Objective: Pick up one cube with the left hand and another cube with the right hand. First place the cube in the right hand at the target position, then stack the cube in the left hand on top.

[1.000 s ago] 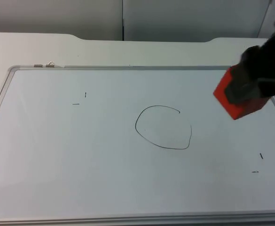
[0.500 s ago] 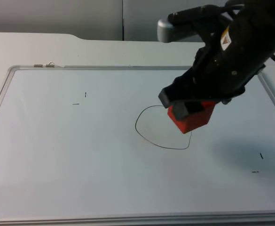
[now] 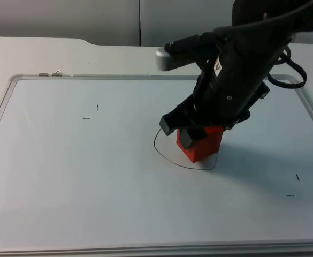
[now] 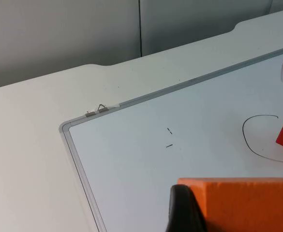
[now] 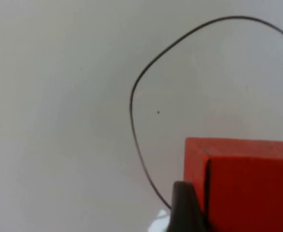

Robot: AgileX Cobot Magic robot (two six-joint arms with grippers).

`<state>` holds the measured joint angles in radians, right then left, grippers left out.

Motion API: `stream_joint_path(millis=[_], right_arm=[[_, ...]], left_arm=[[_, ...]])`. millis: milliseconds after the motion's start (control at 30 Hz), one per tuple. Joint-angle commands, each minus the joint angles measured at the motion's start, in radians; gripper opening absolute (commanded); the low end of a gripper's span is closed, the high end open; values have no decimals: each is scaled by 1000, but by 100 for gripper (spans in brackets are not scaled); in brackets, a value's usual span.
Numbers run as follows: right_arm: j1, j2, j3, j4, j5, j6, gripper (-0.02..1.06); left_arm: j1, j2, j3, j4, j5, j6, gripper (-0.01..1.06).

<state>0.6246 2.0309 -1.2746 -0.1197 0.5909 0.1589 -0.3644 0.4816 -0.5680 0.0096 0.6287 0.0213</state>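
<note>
The red cube [image 3: 200,144] is held clamped in the right gripper [image 3: 192,131] and is seen in the top view low over the whiteboard [image 3: 92,187], inside the hand-drawn circle [image 3: 161,152] that marks the target position; whether its underside already touches the board cannot be told. In the right wrist view the same red cube [image 5: 243,186] is pressed against a black fingertip [image 5: 185,208], with the circle's line [image 5: 136,121] curving just beside it.

A 2nd block, the orange cube [image 4: 243,205], is held clamped in the left gripper [image 4: 204,212], as the left wrist view shows, where a fingertip [image 4: 182,210] lies flat against its side. That arm is judged to be waiting off to the side, with the circle and the red cube visible well ahead of it.

Both cubes are judged to be light and stiff, with flat matte faces and sharp edges, so little slipping is expected and no crushing under a firm grip. Hold is best taken on 2 opposite side faces, near mid-height, so that the bottom face stays free and level. For the stack, the orange cube's faces would need to be squared to the red one's, since a tilted release on so small a top face could let it slide off.
</note>
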Motion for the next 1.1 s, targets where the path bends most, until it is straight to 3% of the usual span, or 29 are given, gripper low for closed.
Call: stream_joint_path(millis=[0, 1067], right_arm=[[3, 24, -23, -7, -30, 3, 0], [3, 42, -23, -37, -96, 10, 0]], left_arm=[[-7, -7, 4, -4, -15, -3, 0], [-7, -7, 4, -10, -9, -3, 0]])
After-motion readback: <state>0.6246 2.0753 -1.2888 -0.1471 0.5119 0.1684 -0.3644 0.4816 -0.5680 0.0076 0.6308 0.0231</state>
